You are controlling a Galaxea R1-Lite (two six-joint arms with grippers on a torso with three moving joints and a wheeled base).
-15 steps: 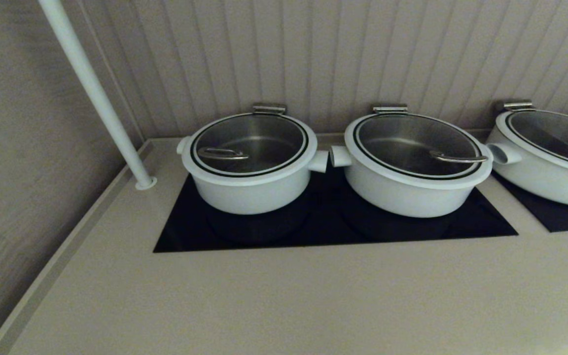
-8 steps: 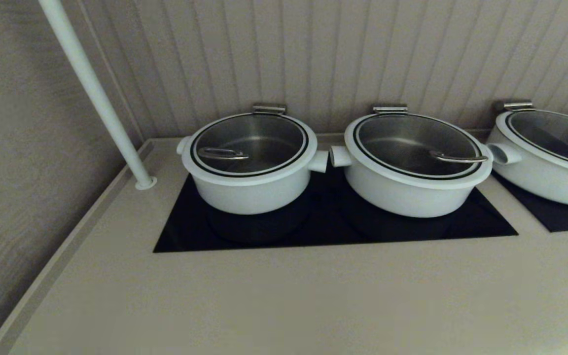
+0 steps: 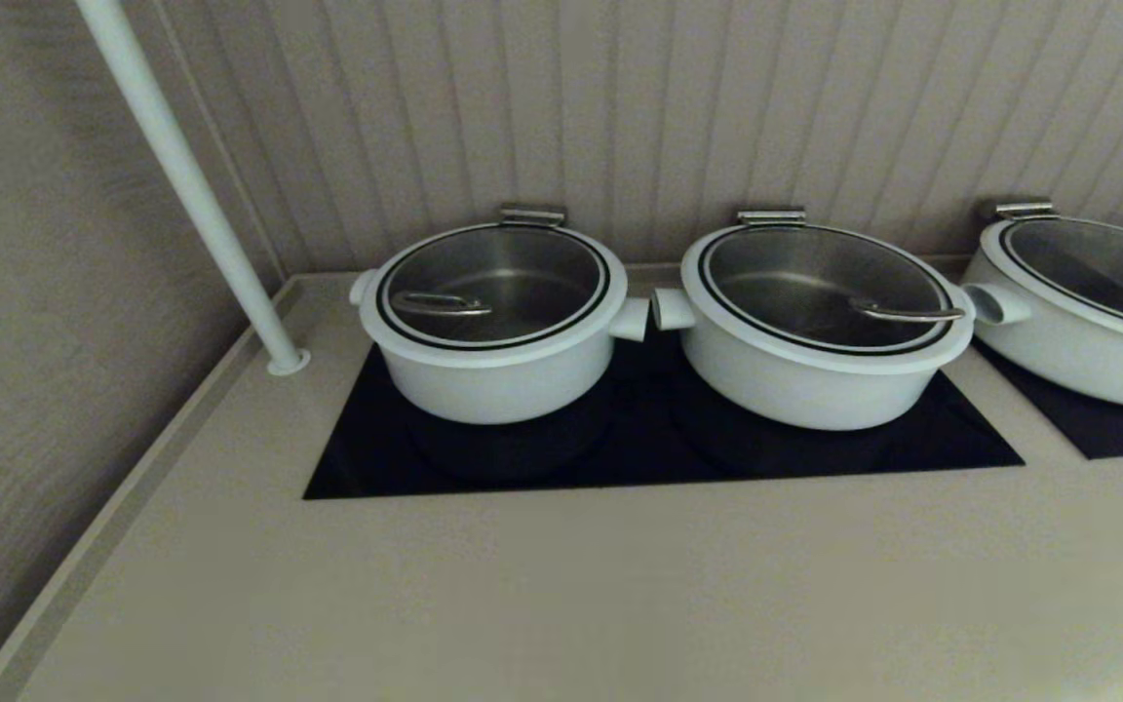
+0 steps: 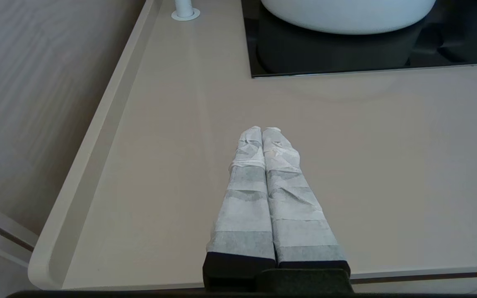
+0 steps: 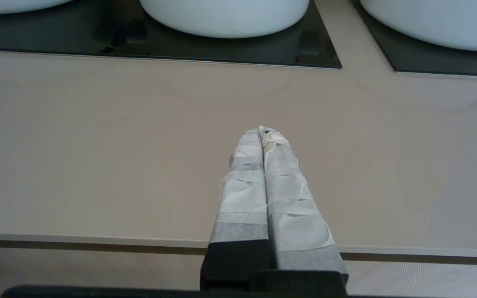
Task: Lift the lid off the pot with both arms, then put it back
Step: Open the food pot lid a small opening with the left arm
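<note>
The pot [image 3: 493, 385] is the leftmost, narrower and deeper white pot, standing on the black cooktop [image 3: 639, 458]. The glass lid [image 3: 513, 278] sits closed on it, its steel loop handle [image 3: 440, 305] toward the left. Neither arm shows in the head view. My left gripper [image 4: 262, 130] is shut and empty, low over the beige counter near its front edge, with the pot's base [image 4: 346, 16] well ahead of it. My right gripper [image 5: 262, 131] is shut and empty over the counter's front edge, further right, facing the middle pot [image 5: 226, 16].
Two wider white pots with glass lids [image 3: 815, 380] [image 3: 1078, 351] stand to the right of the task pot. A slanted white pole [image 3: 181, 175] meets the counter at the back left. The counter has a raised left edge [image 3: 113, 526] and a panelled wall behind.
</note>
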